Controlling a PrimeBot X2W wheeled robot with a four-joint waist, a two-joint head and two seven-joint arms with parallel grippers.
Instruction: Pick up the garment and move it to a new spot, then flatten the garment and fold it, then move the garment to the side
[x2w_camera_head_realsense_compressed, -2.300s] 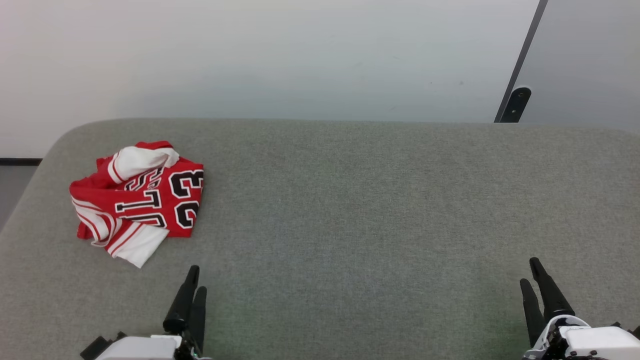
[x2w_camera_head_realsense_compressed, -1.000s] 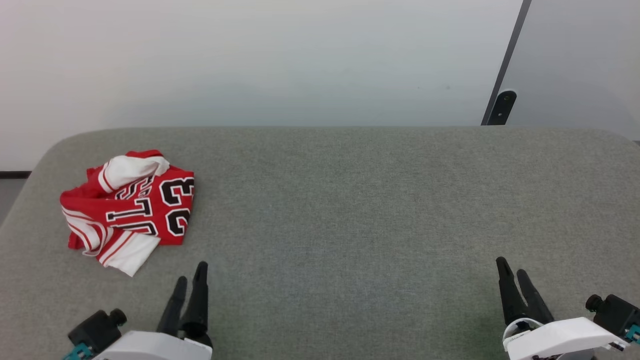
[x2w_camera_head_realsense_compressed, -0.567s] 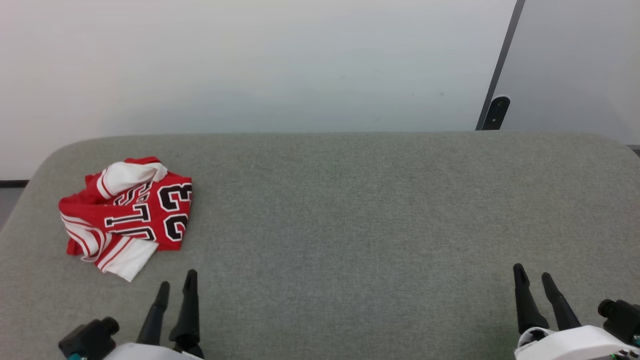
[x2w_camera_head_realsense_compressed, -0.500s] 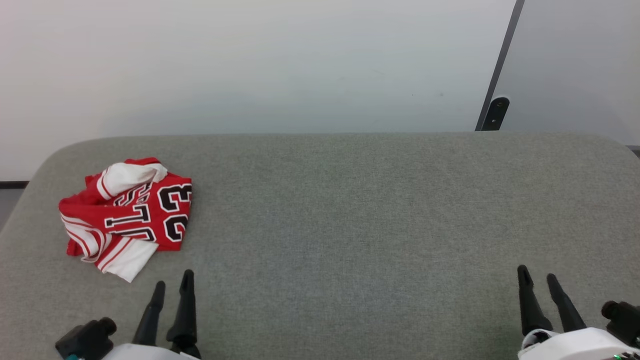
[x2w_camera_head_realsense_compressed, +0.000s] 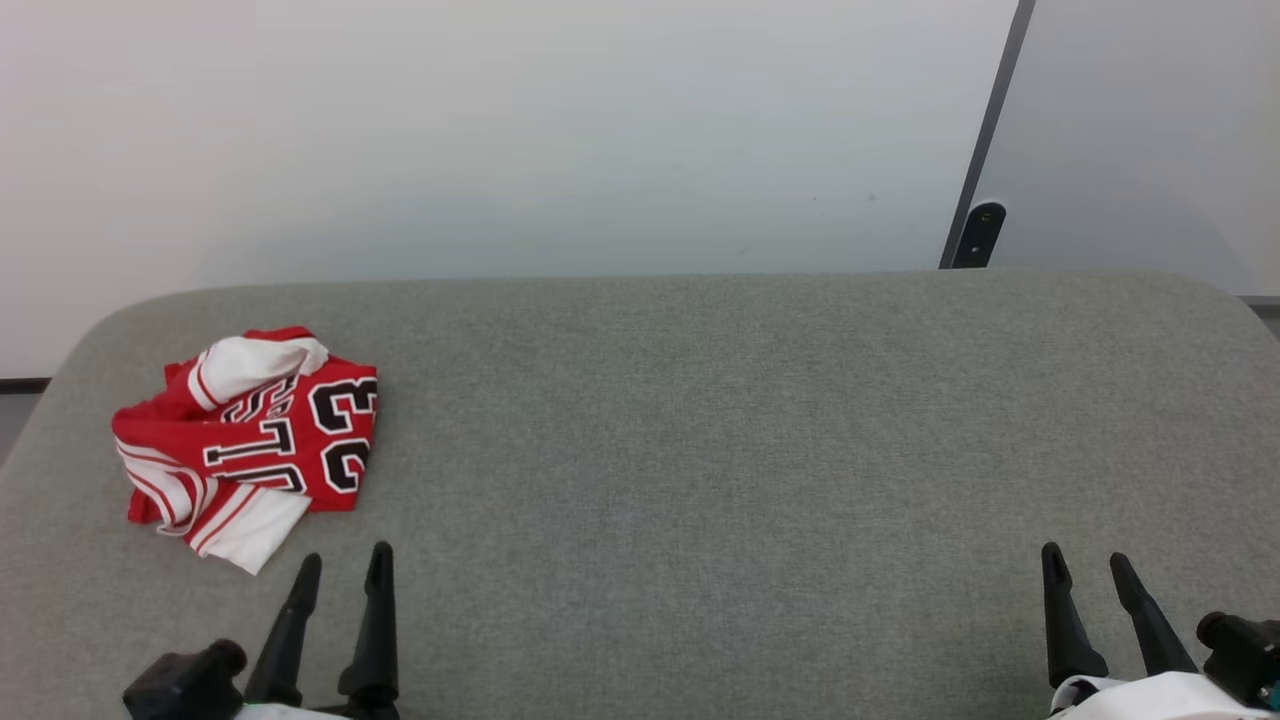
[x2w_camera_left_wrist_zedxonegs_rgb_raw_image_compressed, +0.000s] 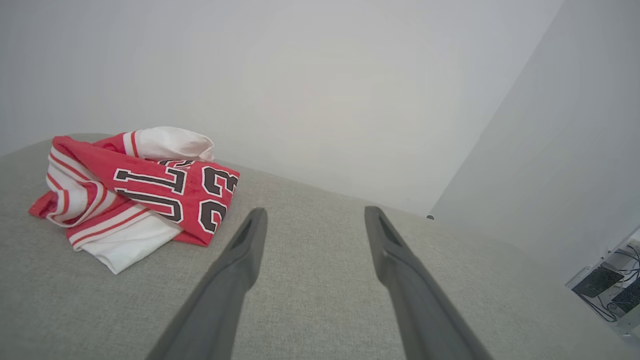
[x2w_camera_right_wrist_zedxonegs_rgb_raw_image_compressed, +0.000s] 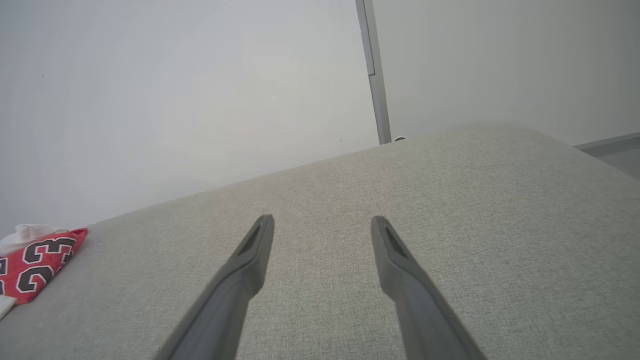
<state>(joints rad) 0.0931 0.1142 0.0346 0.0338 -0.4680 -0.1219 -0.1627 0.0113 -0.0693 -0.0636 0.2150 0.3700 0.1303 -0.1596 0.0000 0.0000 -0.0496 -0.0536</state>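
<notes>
Counting it up, there was just one garment (x2w_camera_head_realsense_compressed: 250, 440), a crumpled red jersey with white sleeves and "23" showing, lying at the left end of one grey padded table (x2w_camera_head_realsense_compressed: 700, 450), plus two grippers. Left gripper (x2w_camera_head_realsense_compressed: 345, 555) was near it, fingers spread and empty, shirt ahead and to its left, not touching. Right gripper (x2w_camera_head_realsense_compressed: 1084, 556) sat well apart across the table, also spread, holding nothing.

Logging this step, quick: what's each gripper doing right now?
Left gripper: open, holding nothing, near the jersey but not touching it.
Right gripper: open, holding nothing.
</notes>
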